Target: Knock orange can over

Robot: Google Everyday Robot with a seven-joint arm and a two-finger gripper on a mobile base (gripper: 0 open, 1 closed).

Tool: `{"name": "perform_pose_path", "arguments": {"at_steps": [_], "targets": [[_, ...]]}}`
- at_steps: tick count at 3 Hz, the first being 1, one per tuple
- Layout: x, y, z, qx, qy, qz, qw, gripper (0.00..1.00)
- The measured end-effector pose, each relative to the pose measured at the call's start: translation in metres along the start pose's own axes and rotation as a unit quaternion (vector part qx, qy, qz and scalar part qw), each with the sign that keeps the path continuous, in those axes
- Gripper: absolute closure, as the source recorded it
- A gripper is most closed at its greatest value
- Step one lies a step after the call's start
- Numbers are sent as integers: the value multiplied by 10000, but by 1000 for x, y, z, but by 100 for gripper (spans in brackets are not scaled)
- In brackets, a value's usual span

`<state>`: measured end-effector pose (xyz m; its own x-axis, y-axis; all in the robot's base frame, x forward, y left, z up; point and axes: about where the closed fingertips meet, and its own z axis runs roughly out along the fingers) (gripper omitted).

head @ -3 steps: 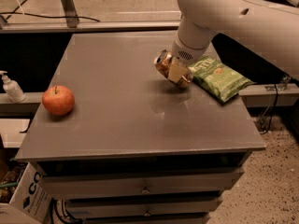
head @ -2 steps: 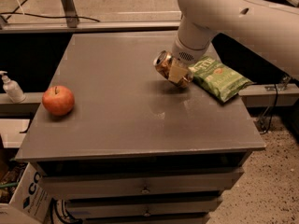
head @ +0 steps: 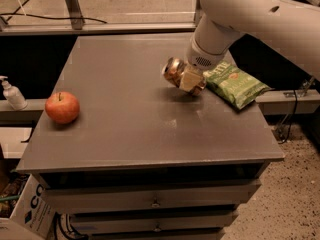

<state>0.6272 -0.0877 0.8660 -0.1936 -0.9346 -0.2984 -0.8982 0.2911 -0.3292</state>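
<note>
The orange can is tilted over to the left on the grey table, its silver top pointing left and up, right of the table's middle. My gripper comes down from the white arm at the upper right and is against the can's right side, covering part of it. The can's lower end shows past the gripper.
A red-orange apple sits near the table's left edge. A green snack bag lies just right of the gripper at the table's right edge. A white pump bottle stands on a ledge left of the table. Drawers are below the tabletop.
</note>
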Motion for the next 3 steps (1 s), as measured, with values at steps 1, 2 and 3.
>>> {"name": "perform_pose_path", "arguments": {"at_steps": [1, 2, 3], "targets": [[-4, 4, -1, -59, -134, -53, 9999, 0], [-10, 6, -5, -76, -490, 24, 9988, 0], [-18, -2, -14, 62, -1378, 131, 9904, 0]]}}
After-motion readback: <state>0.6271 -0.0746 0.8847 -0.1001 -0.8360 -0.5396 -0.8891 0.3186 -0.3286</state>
